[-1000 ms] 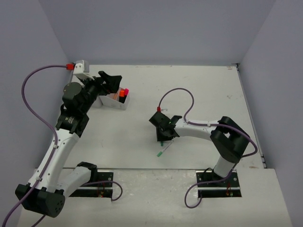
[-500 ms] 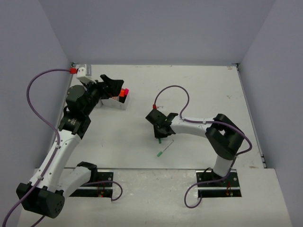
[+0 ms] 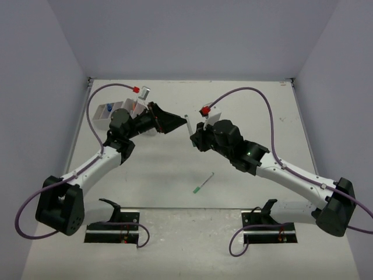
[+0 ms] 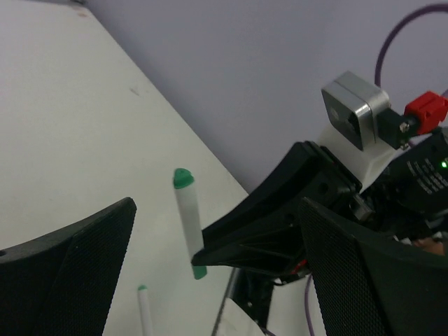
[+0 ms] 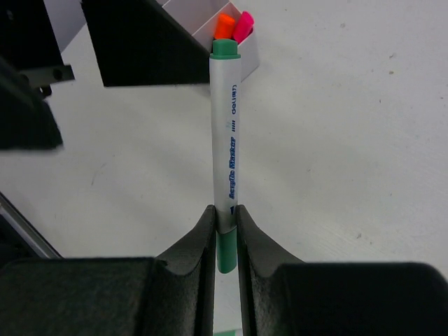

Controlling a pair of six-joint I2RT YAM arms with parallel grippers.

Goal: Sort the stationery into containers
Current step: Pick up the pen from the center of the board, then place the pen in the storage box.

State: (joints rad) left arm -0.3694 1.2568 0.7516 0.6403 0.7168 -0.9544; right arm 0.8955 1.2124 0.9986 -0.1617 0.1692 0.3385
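Right end effector pinches the green lower end of a white acrylic marker over the middle of the surface. Left end effector gapes wide and empty beside it, its arm hiding much of the white organiser near the far-left corner.

I read blue lettering along the white barrel of the green-capped marker, apparently "Acrylic Marker", a smaller word near its cap, perhaps "deli", nothing else legible
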